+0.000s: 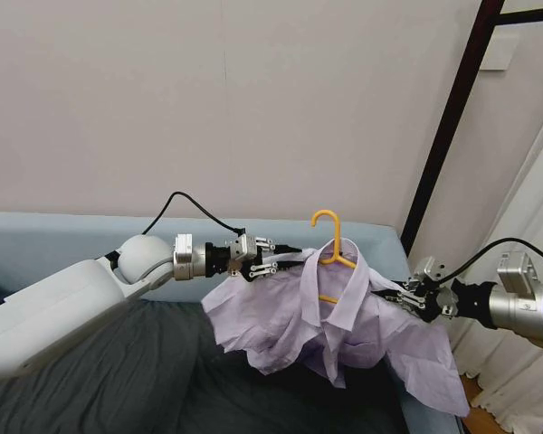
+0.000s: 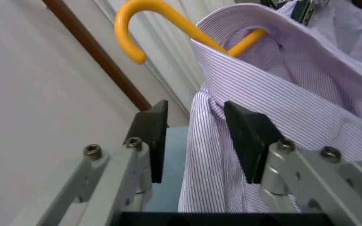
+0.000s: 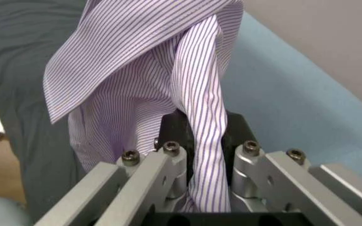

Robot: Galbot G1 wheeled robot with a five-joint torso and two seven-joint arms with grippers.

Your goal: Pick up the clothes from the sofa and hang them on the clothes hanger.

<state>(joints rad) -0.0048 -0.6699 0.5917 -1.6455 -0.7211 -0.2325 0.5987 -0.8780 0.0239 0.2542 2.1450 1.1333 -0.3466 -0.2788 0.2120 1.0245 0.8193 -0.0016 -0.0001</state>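
- The purple striped shirt (image 1: pixel 344 316) is hanging in the air over the sofa (image 1: pixel 72 235), stretched between the two tools.
- A yellow hanger (image 1: pixel 330 240) is sitting inside the collar, and its hook is poking up above the shirt.
- The shirt is looking soft, thin and light. It is sagging in the middle, and one side is drooping down low by the right tool.
- I think the shoulders are the best places to hold it, because there the cloth is lying over the hanger and will not slide off so easily.
- The right tool (image 1: pixel 403 294) is pinching a fold of the shirt tight between its dark pads (image 3: pixel 175 129).
- The right arm is reaching in low from the right side, nearly flat.
- The left tool (image 1: pixel 270 259) is sitting at the other shoulder, and a strip of shirt is running through it. It is not squeezing the cloth.
- The left arm is stretching out long from the left side, over the grey cover (image 1: pixel 118 371) on the sofa.
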